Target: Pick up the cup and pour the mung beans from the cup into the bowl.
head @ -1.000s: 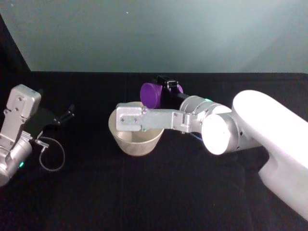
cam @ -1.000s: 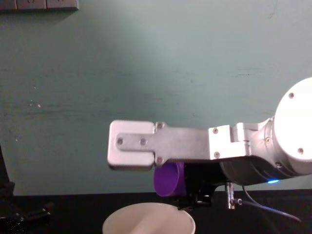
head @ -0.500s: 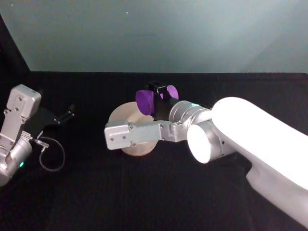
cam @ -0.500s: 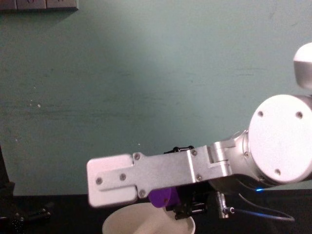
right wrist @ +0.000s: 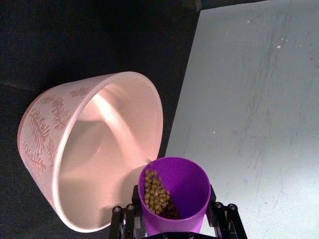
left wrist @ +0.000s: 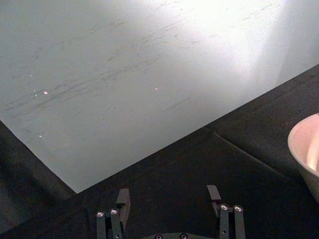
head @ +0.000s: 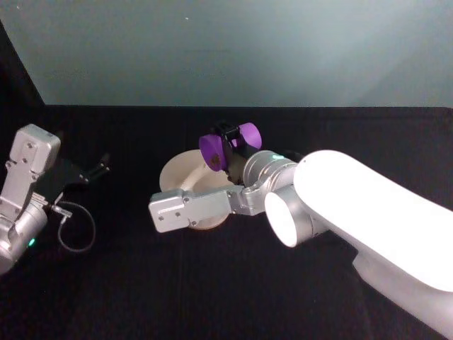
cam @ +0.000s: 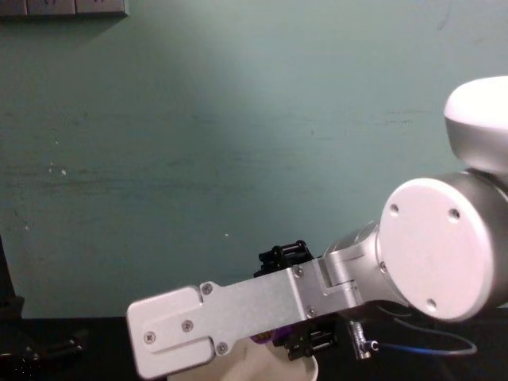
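We are clamping the right gripper [right wrist: 173,221] across the cup [right wrist: 182,186] at mid-wall, judging it light, stiff and slick. The bowl [right wrist: 40,144] is sitting just ahead of the fingertips. The left gripper [left wrist: 168,195] is idling with its fingers spread.

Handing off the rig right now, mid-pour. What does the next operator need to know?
Right end effector: shut on the cup, which is tilted with its mouth at the rim of the bowl.
Left end effector: open, empty, parked on the robot's left, apart from the bowl.
Done: the cup is picked up and brought over the bowl.
Mung beans: gathered at the cup's lower lip; the visible inside of the bowl looks bare.
Left: tip the cup further so the beans run into the bowl.
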